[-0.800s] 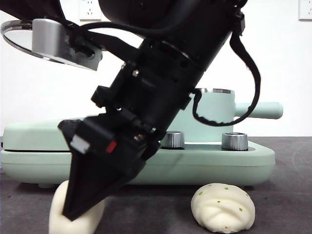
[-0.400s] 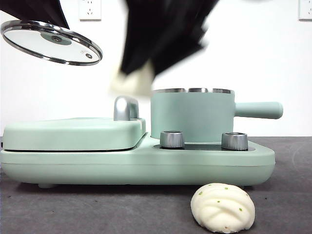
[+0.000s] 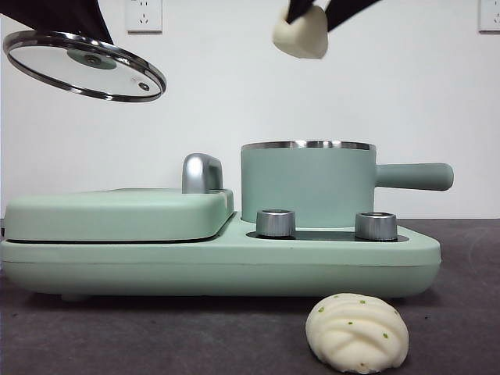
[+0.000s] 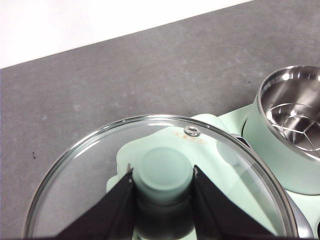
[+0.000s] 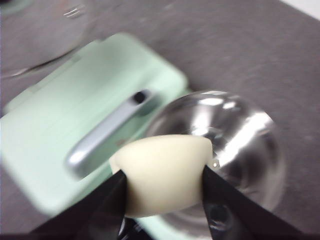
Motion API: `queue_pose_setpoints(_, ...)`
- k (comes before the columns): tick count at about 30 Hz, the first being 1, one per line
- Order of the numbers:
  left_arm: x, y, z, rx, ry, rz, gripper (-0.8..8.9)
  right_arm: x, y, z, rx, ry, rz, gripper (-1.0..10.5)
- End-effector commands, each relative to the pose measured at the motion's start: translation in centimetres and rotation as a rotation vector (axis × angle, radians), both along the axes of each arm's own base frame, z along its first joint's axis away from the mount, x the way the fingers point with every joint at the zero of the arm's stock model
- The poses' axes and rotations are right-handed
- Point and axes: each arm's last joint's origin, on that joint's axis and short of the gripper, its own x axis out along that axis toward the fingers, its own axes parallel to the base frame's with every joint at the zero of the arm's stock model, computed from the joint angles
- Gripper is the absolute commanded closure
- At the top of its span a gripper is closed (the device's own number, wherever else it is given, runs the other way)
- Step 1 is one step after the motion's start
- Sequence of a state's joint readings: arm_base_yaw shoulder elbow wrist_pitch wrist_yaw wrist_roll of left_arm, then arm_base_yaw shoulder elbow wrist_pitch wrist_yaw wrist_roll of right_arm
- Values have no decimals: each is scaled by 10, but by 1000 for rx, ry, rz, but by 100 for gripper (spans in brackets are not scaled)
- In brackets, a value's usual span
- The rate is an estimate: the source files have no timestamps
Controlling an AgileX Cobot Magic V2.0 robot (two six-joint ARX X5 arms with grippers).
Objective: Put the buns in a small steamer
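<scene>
Pinched between the two black jaws of the right gripper (image 5: 162, 192), the plain bun (image 3: 301, 35) hangs at the top of the front view, right of centre, high above the open steamer (image 3: 308, 184) and a little left of its middle. From the right wrist camera the same bun sits over the near edge of the steamer's shiny steel bowl, though that picture is blurred. Left gripper (image 4: 162, 175) jaws are pressed against either side of the green knob (image 4: 163, 169) of the glass lid (image 3: 84, 66), which is held tilted in the upper left of the front view, well apart from the steamer and above the flat green griddle lid (image 3: 117, 212) with its chrome handle (image 3: 201, 173). The steamer stands on the right half of the mint-green cooker base (image 3: 219, 266), its straight handle pointing right, behind two steel dials (image 3: 276, 223). The second bun (image 3: 357, 332), twisted and flecked with green, lies on the dark table (image 3: 461, 312) at the lower right, just in front of the base.
</scene>
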State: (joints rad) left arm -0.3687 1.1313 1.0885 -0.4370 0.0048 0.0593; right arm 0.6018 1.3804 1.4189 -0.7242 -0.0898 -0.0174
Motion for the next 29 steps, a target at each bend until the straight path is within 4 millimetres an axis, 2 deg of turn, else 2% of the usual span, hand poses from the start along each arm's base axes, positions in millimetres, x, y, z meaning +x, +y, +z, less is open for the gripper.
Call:
queue_pose_setpoints(1,0,-1,10,-15,-55,-8,803,26,4,-6,14,33,-13,730)
queue_pose_setpoints(10,0,-1,10,-16,-58,-8,803,85,29,-50,-62,122,-7,730)
queue_pose_setpoints(16,0,-1,11,-18,-62,-8,803,103,38,-77,-134,147,-29,730)
queue_pose_setpoints(21,0,-1,11,-18,-62,-8,803,109,40,-90,-182,150,-11,691)
queue_pose_setpoints(23,0,-1,10,-19,-61,-7,803,109,41,-92,-184,156,-7,582)
queue_pose_setpoints(25,0,-1,10,-21,-59,-6,803,109,41,-89,-180,148,-7,568)
queue_pose_setpoints(27,0,-1,10,-20,-59,-6,803,105,38,-72,-163,119,-11,568)
queue_pose_setpoints(29,0,-1,10,-21,-59,-6,803,92,30,-40,-118,63,-24,569)
